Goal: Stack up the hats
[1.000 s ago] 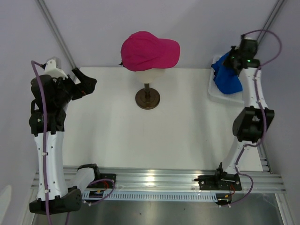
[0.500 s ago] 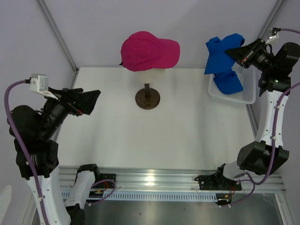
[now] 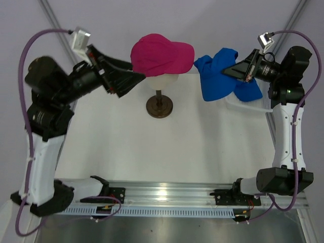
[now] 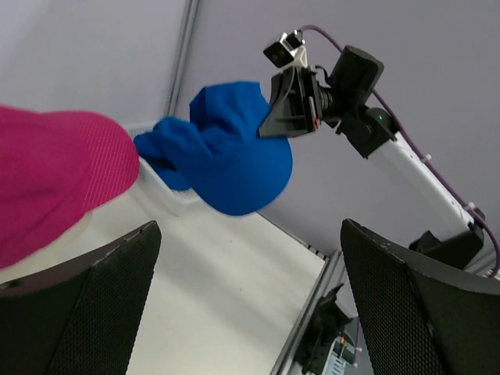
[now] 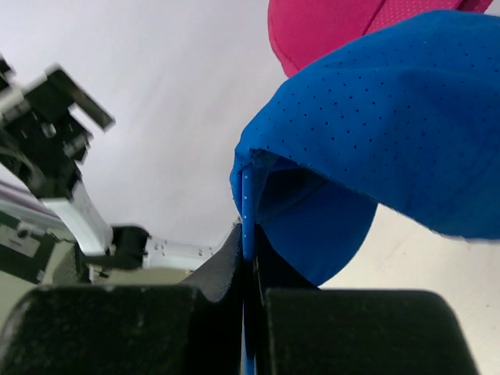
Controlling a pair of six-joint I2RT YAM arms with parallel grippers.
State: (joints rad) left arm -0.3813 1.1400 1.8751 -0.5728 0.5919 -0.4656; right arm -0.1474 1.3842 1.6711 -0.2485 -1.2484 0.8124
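The magenta-pink hat [image 3: 161, 54] sits on the cream mannequin head [image 3: 163, 81] at the back centre. The royal blue hat [image 3: 217, 73] hangs in the air just right of it, pinched at its edge by my right gripper [image 3: 238, 72], which is shut on the fabric [image 5: 251, 234]. My left gripper [image 3: 132, 83] is raised beside the pink hat's left side, jaws wide open and holding nothing. From the left wrist I see the pink hat [image 4: 55, 176] at left and the blue hat [image 4: 234, 156] beyond it.
The mannequin's dark stand [image 3: 159, 107] rests on the white table. A white mesh basket [image 3: 248, 104] sits at the back right, partly behind the blue hat. Metal frame posts run up both back corners.
My right gripper carried the blue hat up out of the basket and leftward toward the pink hat. My left arm rose from the table's left side to beside the mannequin.
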